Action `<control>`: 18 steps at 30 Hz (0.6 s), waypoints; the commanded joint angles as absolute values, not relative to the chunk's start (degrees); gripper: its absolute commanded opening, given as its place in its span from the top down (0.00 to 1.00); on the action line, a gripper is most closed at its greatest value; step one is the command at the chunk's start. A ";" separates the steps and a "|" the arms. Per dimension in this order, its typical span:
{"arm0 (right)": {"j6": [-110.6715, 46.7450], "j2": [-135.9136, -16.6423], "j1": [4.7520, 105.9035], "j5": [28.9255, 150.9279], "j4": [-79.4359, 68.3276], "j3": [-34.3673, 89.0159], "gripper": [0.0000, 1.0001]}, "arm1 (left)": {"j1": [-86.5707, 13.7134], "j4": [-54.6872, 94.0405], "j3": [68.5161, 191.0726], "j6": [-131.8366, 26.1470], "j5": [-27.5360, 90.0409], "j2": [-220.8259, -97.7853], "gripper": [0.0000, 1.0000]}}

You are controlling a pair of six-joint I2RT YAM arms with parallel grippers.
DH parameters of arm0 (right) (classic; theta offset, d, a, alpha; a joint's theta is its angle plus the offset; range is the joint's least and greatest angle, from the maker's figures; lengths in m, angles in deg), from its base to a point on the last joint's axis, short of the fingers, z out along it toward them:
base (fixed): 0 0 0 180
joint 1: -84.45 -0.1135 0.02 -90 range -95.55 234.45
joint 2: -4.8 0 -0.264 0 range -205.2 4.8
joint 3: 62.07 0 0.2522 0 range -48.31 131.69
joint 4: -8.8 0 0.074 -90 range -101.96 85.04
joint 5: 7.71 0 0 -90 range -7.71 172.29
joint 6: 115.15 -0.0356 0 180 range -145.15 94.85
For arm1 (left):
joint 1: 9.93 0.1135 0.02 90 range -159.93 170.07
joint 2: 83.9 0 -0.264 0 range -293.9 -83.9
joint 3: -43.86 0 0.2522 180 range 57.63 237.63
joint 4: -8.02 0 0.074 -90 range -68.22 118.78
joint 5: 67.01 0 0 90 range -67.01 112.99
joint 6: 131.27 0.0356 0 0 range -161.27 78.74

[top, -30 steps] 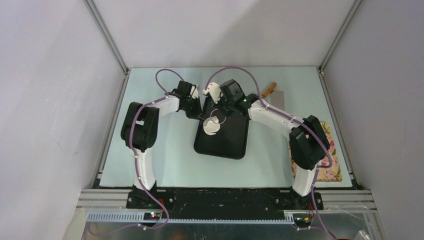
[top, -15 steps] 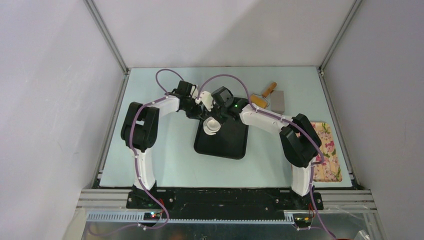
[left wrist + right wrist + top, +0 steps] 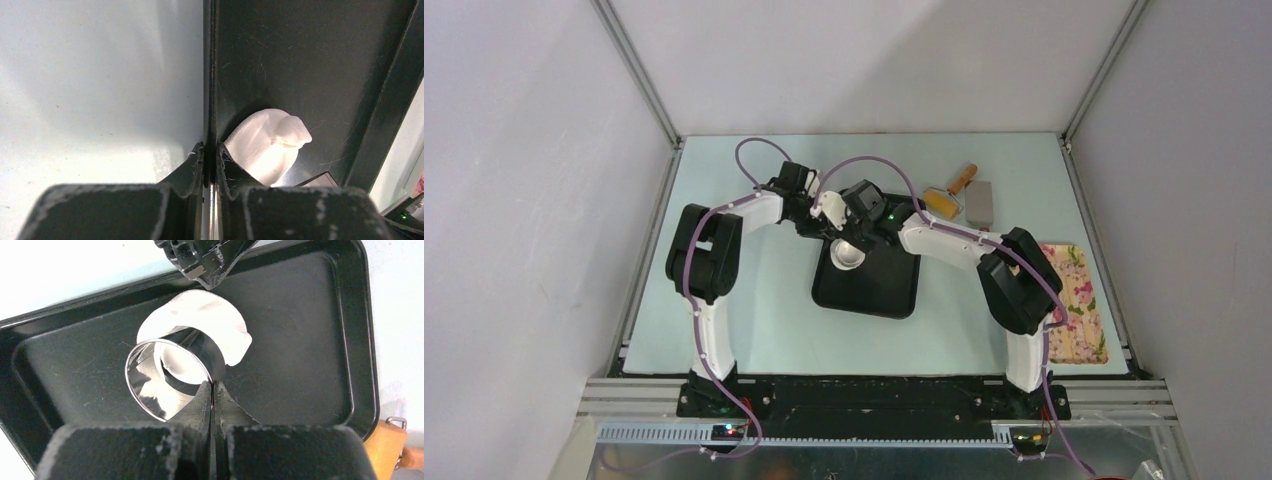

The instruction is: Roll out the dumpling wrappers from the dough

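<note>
Dough (image 3: 200, 310) on tray (image 3: 300, 340), steel ring (image 3: 150, 387) seemingly atop

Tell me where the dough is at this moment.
The dough lies on the black tray, close to its left rim in the top view, partly covered by the steel ring that the right gripper holds.

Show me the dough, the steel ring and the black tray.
dough (image 3: 200, 310), right wrist view, flat top
steel ring (image 3: 147, 392), right wrist view, inner wall
black tray (image 3: 300, 340), right wrist view, bare floor
</note>
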State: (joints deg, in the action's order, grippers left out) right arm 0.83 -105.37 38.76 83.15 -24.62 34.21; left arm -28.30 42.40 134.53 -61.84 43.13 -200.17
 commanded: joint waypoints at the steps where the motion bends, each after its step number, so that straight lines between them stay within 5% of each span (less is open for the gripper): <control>1: 2.17 -106.67 38.32 82.30 -22.35 34.22 1.00 | -29.11 42.76 133.40 -62.10 42.46 -201.53 0.91; 18: 0.90 -107.10 36.44 88.90 -26.96 34.11 1.00 | -29.04 42.73 133.39 -62.09 42.12 -201.45 0.91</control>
